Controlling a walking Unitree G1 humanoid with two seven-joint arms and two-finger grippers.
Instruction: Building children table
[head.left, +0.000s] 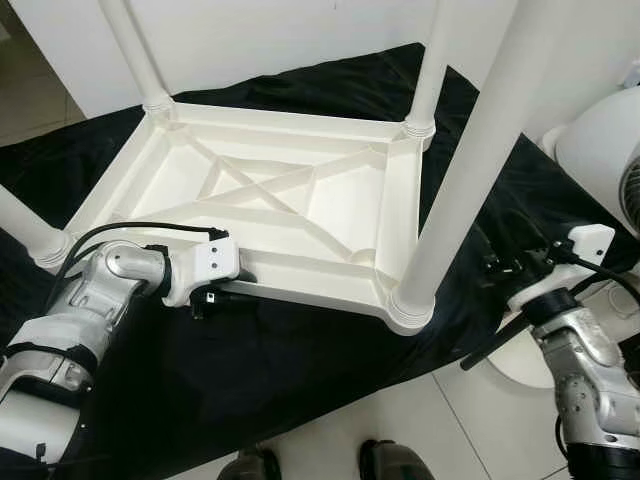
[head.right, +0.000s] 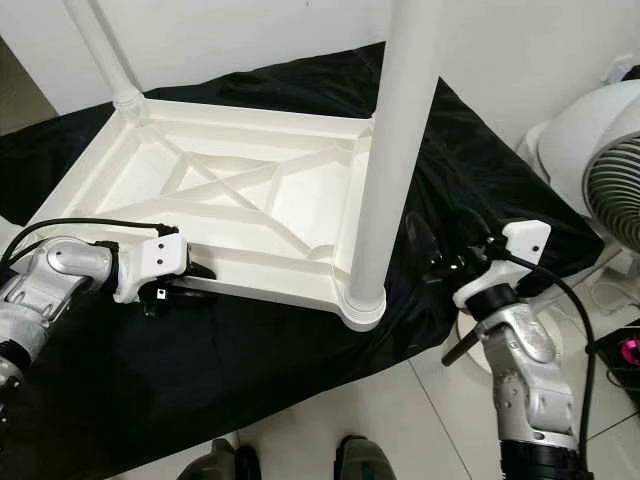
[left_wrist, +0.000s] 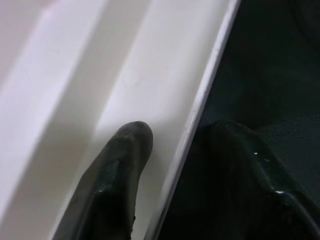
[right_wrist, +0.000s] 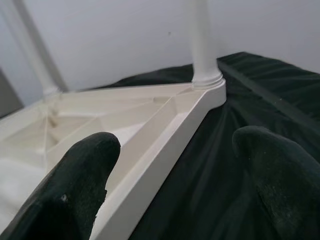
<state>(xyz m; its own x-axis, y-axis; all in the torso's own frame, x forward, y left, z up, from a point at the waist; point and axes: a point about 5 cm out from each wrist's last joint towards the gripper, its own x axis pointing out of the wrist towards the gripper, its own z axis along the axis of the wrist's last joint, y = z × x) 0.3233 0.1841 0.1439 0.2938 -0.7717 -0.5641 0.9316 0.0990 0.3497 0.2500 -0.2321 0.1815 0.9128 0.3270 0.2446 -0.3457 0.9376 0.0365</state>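
A white plastic children's table (head.left: 300, 205) lies upside down on a black cloth (head.left: 250, 370), with its legs pointing up. The near right leg (head.right: 395, 150) stands in its corner socket (head.right: 360, 305). My left gripper (head.left: 235, 285) is at the table's near rim (left_wrist: 200, 105), open around it. One finger (left_wrist: 120, 165) rests inside the rim and the other lies outside over the cloth. My right gripper (head.right: 440, 262) hovers open over the cloth to the right of the near right leg, with nothing between its fingertips (right_wrist: 85, 165).
A white fan (head.right: 600, 150) stands on the floor at the right, close behind my right arm. A white wall runs along the far side. Pale floor tiles (head.left: 420, 420) lie in front of the cloth, and two dark feet (head.left: 250, 465) show at the bottom edge.
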